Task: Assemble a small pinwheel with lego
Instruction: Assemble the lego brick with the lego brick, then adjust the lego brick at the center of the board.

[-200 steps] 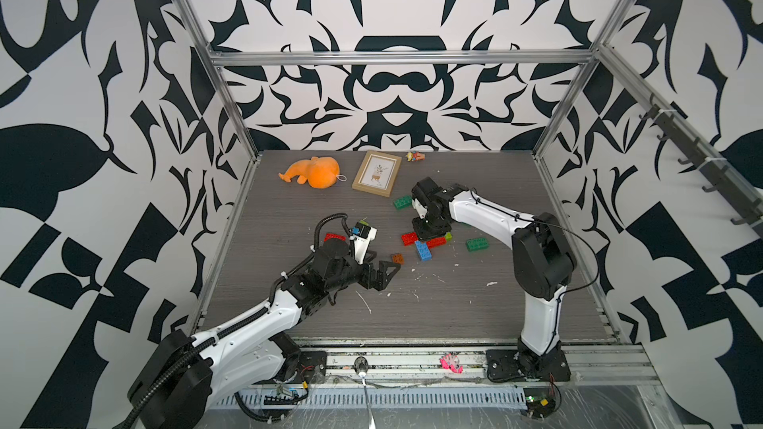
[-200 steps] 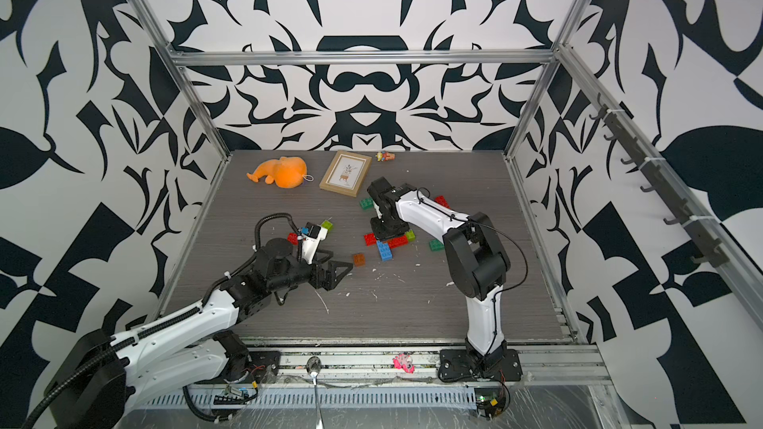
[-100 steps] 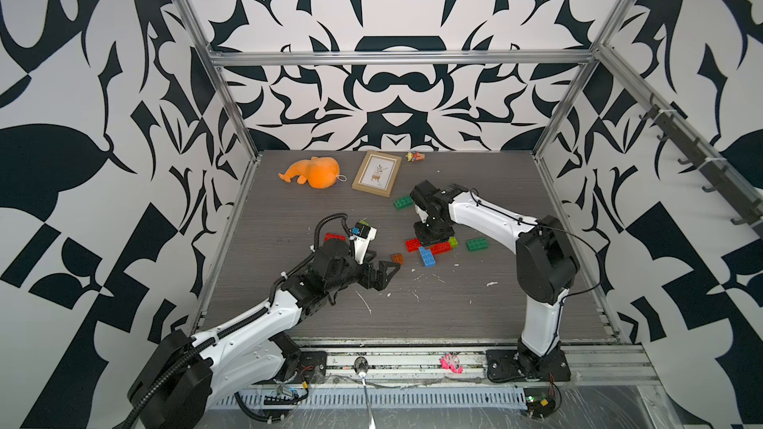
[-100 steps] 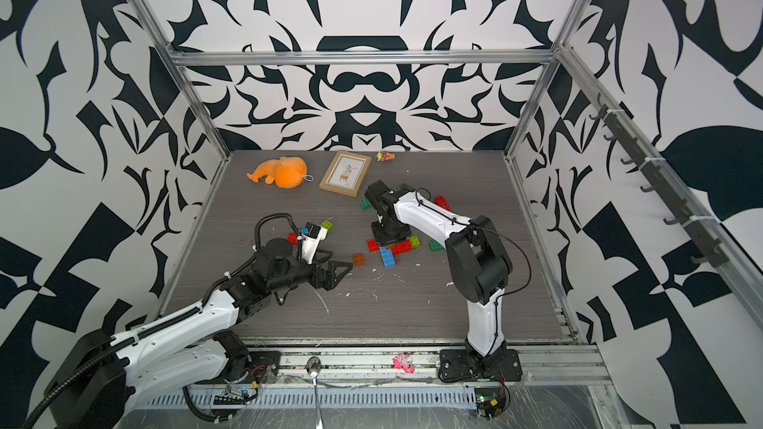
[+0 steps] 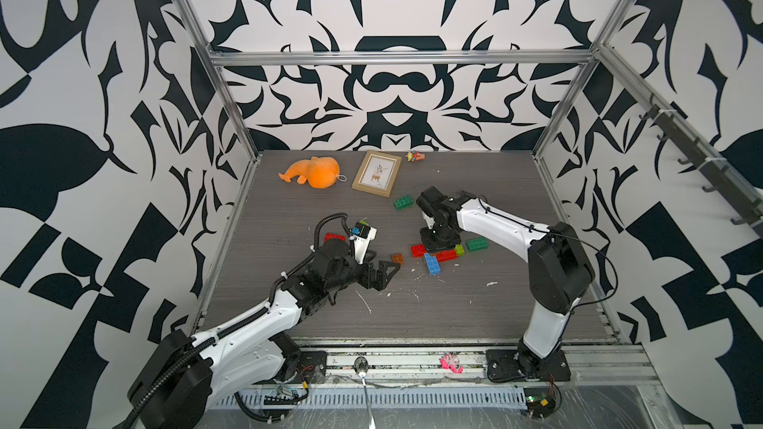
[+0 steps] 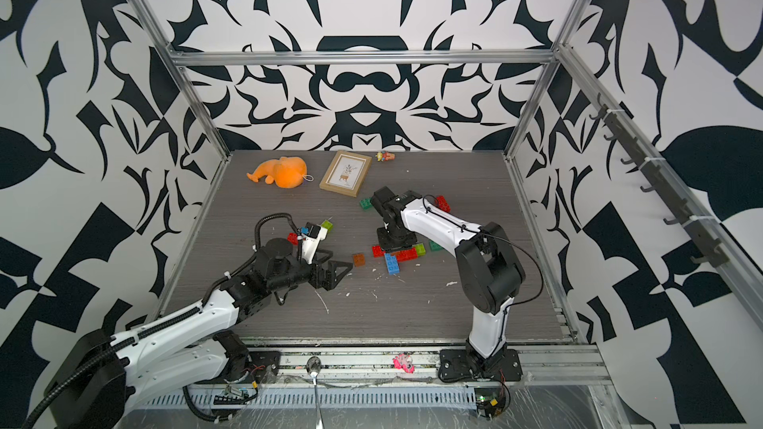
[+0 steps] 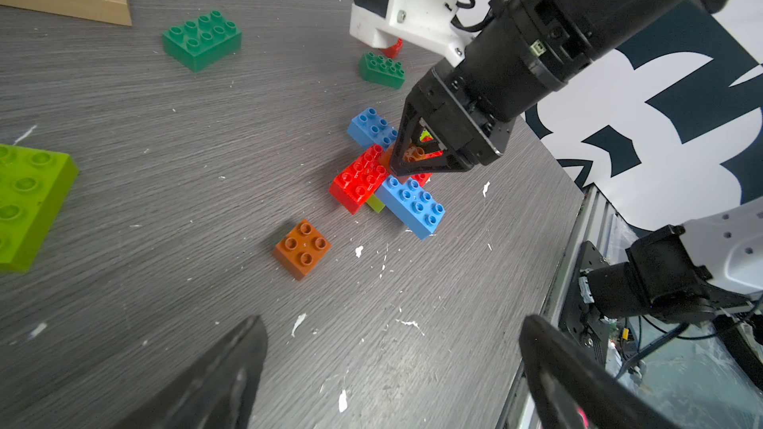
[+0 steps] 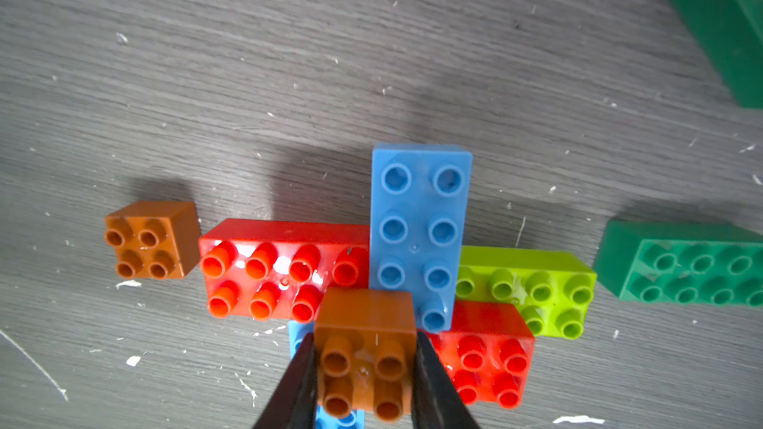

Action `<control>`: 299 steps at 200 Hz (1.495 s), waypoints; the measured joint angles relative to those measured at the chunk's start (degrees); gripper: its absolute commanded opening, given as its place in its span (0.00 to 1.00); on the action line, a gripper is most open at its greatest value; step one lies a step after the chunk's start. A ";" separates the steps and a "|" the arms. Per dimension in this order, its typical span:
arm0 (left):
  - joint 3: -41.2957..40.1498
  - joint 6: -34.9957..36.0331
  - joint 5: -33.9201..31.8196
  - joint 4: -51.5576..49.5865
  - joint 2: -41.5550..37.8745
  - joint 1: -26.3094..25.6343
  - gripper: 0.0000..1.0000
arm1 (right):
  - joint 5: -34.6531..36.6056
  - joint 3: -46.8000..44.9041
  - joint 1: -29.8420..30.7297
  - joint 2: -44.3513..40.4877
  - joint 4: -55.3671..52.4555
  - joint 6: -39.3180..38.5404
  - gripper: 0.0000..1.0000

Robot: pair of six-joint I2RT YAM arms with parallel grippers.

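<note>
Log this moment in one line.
right gripper: shut on orange brick at pinwheel centre | left gripper: open | spare orange brick: loose

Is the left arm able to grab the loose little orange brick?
Probably yes. The left gripper is open, and the loose orange brick lies just ahead of it with nothing between them.
</note>
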 measured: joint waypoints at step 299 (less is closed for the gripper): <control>-0.79 -0.09 -0.26 1.09 -2.03 0.00 1.00 | -7.61 6.03 -13.88 4.87 1.84 -4.96 0.00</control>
